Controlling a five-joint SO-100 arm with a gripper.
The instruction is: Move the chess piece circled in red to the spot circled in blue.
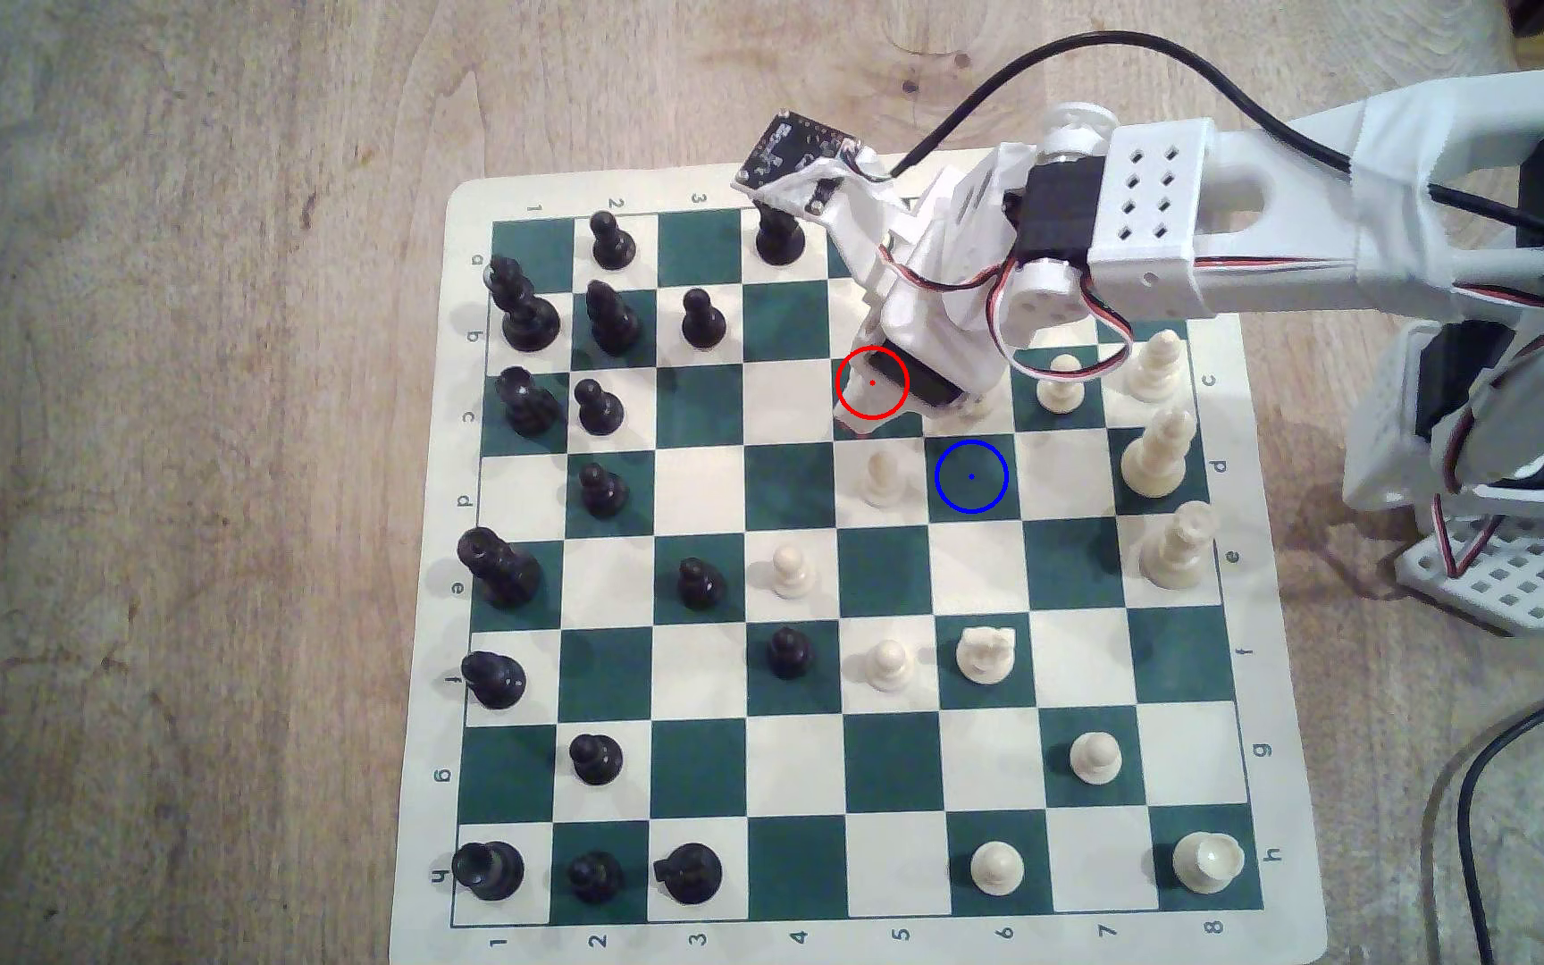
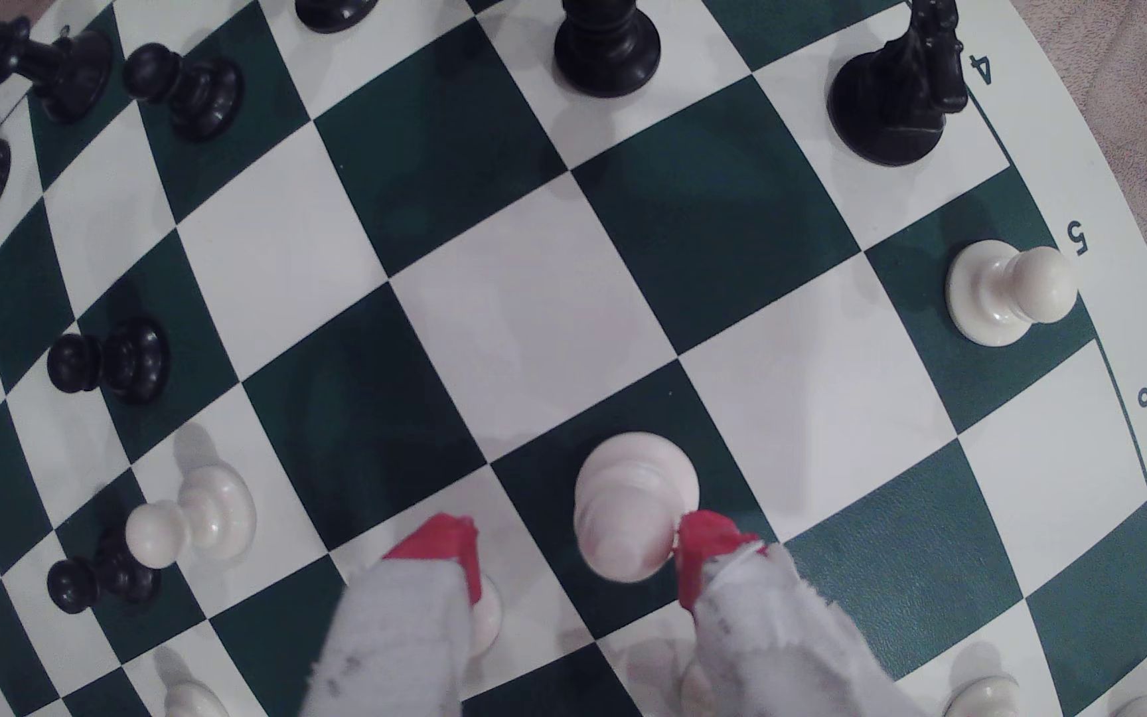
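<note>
The chess piece is a cream bishop-like piece with a wide round base, upright on a dark green square. My gripper is open around it. One red-tipped finger touches its side, and the other finger stands a gap away. In the exterior view the gripper hangs over the red ring and hides the piece. The spot, a dark green square with a blue ring and dot, lies bare one square diagonally toward the exterior view's lower right.
A cream pawn stands directly left of the spot in the exterior view. Another cream pawn and tall cream pieces stand to its right. Black pieces crowd the board's left columns. The arm's base sits off the board's right edge.
</note>
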